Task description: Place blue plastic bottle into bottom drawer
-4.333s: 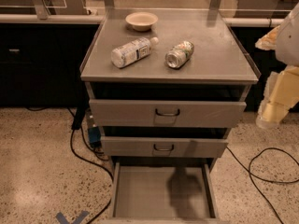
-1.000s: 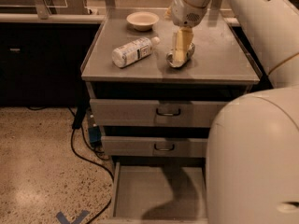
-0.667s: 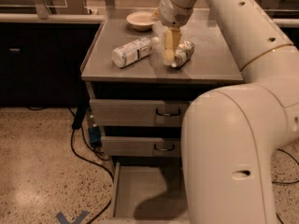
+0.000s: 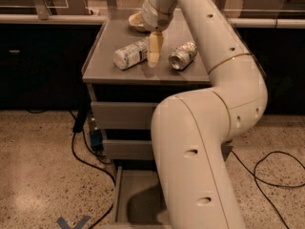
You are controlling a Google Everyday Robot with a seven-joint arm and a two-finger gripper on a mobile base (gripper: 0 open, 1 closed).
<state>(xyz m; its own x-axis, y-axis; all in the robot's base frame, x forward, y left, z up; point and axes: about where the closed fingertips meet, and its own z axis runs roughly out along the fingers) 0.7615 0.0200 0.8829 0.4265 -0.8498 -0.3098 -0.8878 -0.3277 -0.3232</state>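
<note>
The blue plastic bottle is seen lying on its side on the grey top of the drawer cabinet, left of centre, with its length running slightly up toward the right. A shiny metal can is also laid on its side on the same surface, to the right of the bottle and apart from it. The gripper is held pointing downward between the two, just beside the right end of the bottle and clear of the can; whether contact is made with the bottle cannot be told, and whether the gripper is open or closed cannot be told either. Behind the gripper, near the back edge of the top, a pale shallow bowl is partly hidden by the wrist. The large cream-coloured arm is bent across the right half of the view, so that much of the cabinet front is covered. Parts of the two upper drawers are seen closed at the left. The bottom drawer is pulled out just above the speckled floor, and its flat grey floor is visible with nothing seen lying on the exposed part. Dark cables are trailed over the floor on both sides, and a blue tape mark is visible at the lower left.
</note>
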